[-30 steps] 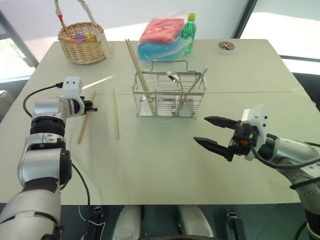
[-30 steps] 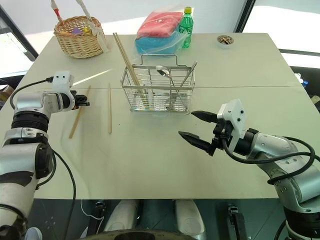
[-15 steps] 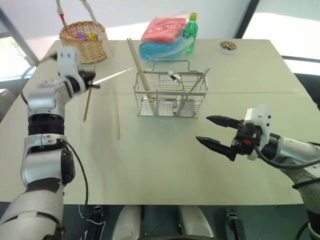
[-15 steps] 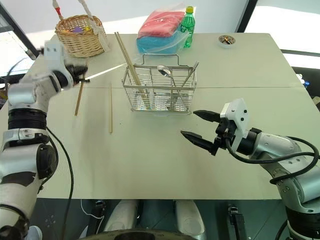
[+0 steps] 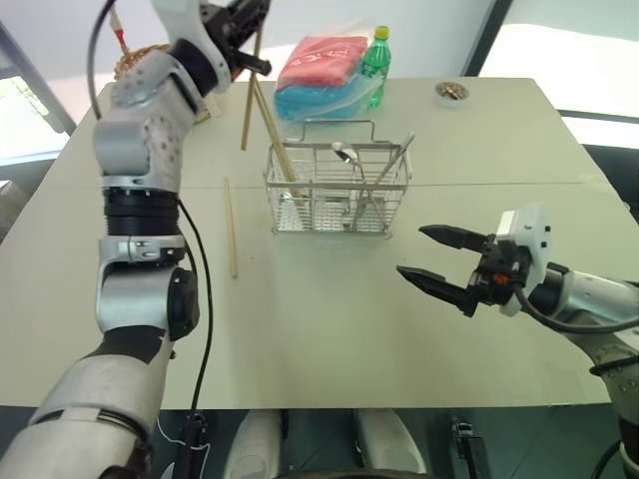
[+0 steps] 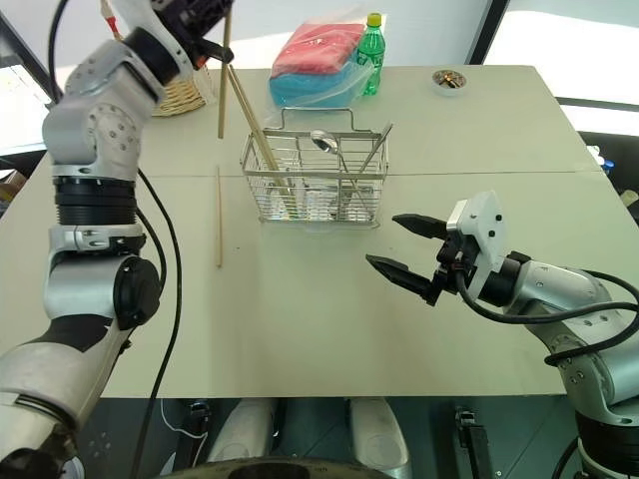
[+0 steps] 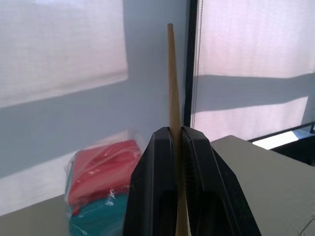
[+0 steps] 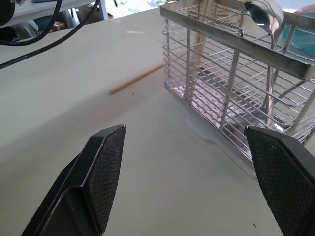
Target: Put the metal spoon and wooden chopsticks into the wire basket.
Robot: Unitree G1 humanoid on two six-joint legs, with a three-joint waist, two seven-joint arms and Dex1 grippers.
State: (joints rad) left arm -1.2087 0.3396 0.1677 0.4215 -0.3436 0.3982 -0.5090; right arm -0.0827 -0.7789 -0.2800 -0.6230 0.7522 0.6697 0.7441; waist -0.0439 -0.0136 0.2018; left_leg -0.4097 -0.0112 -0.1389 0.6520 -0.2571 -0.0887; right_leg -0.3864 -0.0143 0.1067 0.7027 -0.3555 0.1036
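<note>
The left claw (image 5: 245,20) is raised high over the far left part of the surface, pressed together on a wooden chopstick (image 5: 248,105) that hangs nearly upright below it, its lower end in the air near the wire basket's left end. In the left wrist view the stick (image 7: 172,88) rises straight between the two black fingers (image 7: 152,187), with a window blind and a dark window frame behind. The left arm reaches up and forward, the forearm steep.

The right claw (image 5: 439,264) hovers low over the near right of the surface — fingers spread wide, holding nothing, pointing toward the robot's left and the basket. The right wrist view looks between its fingers at the basket's grid wall.

The wire basket (image 5: 339,190) stands mid-surface. Inside it the metal spoon (image 5: 346,153) stands bowl-up, a straight metal utensil (image 5: 387,172) leans toward the right end, and wooden chopsticks (image 5: 275,135) lean out over the left end. One more chopstick (image 5: 232,228) lies flat on the surface left of the basket, well apart from both claws.

The surface (image 5: 300,339) is a pale table with a seam across it. At its far edge sit a wicker basket (image 5: 135,60), a plastic bag with red and blue cloth (image 5: 319,70), a green bottle (image 5: 377,55) and a small round dish (image 5: 452,93) — bright windows lie beyond.
</note>
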